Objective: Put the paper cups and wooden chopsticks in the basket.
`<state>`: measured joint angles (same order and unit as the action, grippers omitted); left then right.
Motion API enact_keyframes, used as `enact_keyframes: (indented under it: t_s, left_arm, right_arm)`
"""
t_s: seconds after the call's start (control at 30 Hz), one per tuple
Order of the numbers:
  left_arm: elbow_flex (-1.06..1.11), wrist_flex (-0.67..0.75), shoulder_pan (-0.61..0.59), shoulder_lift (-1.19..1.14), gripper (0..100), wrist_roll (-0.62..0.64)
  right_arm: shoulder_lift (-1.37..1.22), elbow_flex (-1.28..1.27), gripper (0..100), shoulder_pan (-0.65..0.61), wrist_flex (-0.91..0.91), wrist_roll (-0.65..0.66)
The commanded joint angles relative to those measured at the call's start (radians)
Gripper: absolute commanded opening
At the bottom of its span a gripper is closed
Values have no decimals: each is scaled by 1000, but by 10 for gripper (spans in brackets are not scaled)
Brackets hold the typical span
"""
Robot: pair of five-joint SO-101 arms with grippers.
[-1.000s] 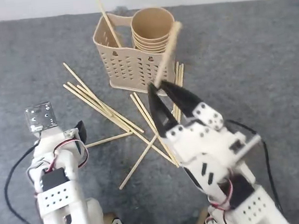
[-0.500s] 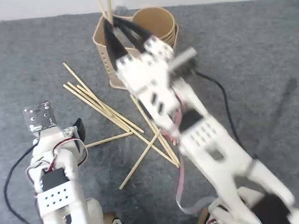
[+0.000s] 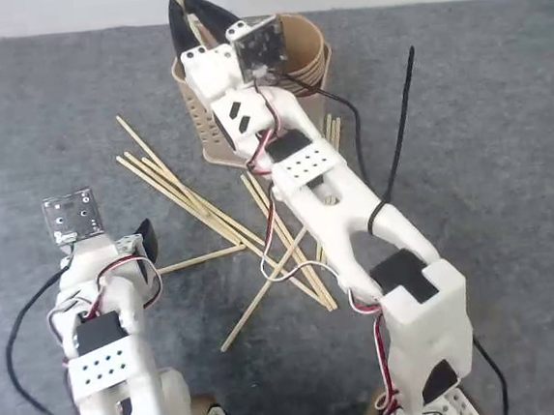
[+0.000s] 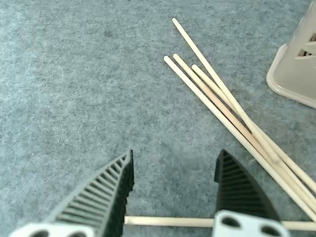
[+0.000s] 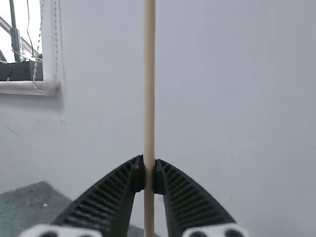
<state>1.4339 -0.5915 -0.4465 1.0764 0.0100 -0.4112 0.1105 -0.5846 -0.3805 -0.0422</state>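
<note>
Right hand point(image 5: 149, 167) pinching chopstick point(image 5: 149, 74), long axis upright, poised over basket point(image 3: 205, 136); left hand point(image 4: 173, 163) spread, well apart, low over tabletop point(image 4: 74, 74).

- The tabletop point(image 3: 35, 102) is covered in grey, carpet-like fabric.
- A beige perforated basket point(image 3: 211, 140) stands on it at the far middle.
- Loose chopsticks point(image 3: 173, 183) lie fanned out from left of the basket, running near and right and crossing one another near the middle.
- A single chopstick point(image 3: 199, 260) lies crosswise at the fan's near end.
- A few more sticks point(image 3: 330, 135) lie just right of the basket.
</note>
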Motion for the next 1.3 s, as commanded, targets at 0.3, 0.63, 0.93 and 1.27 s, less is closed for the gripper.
enact_keyframes:
  t_s: [0.3,0.63,0.93,1.27]
  left_arm:
    - [-7,44,6,21,254,-6]
    - [-7,44,5,21,254,-6]
    - [-12,38,2,20,254,-3]
    - [-208,3,-44,-321,255,44]
  right_arm:
    - [173,72,154,111,423,-307]
    - [524,68,154,142,937,-459]
    - [822,68,154,107,1468,-466]
    - [1009,9,154,108,1975,-463]
